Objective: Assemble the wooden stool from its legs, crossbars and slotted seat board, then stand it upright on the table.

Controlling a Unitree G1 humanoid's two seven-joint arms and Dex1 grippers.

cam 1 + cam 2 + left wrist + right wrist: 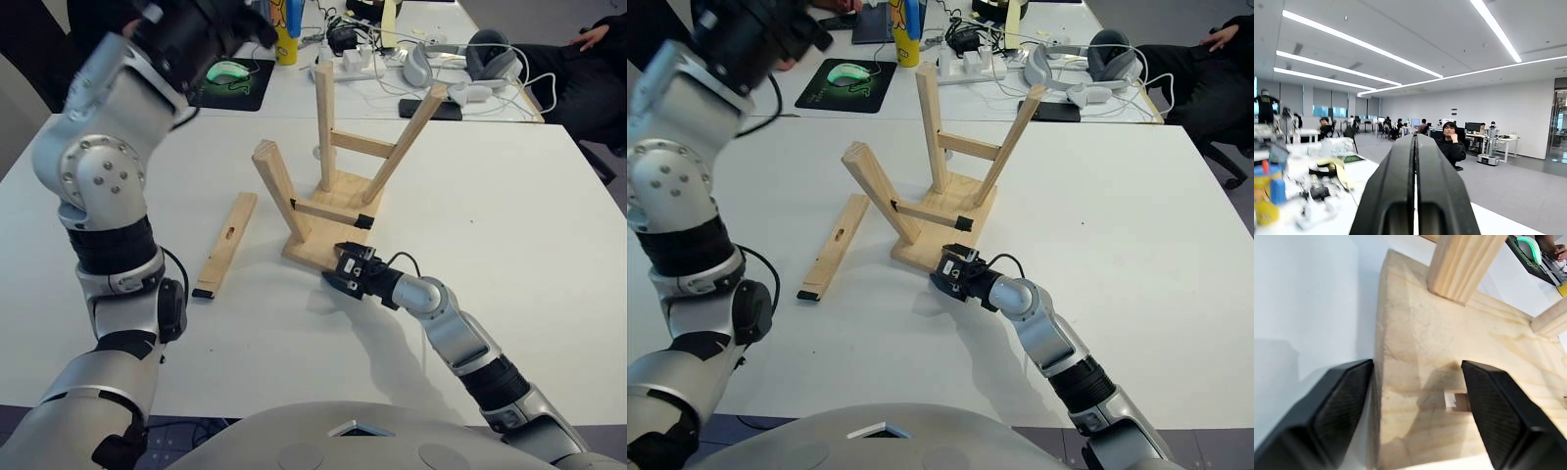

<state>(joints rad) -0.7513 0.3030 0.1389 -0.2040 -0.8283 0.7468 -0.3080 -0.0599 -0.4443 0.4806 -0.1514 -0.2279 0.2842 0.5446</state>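
The stool stands upside down mid-table, its slotted seat board [338, 204] flat on the white table [509, 215]. Three legs point up: a tilted one [279, 186] nearest my left side, an upright one [325, 117] and a leaning one [411, 137], with a crossbar between the last two and another jutting from the tilted leg, its far end free. A loose leg [225, 245] lies flat to the left of the board. My right gripper [343, 274] is open at the board's near edge. In the right wrist view its fingers [1332, 421] straddle the board's edge [1415, 333] near a slot [1455, 402]. My left gripper [1414, 139] is shut, empty and raised high.
A second table behind holds a black mouse pad with a green mouse [227, 70], a yellow bottle [286, 39], headphones [490, 54], a black phone [431, 108] and cables. Bare table lies to the right and front of the stool.
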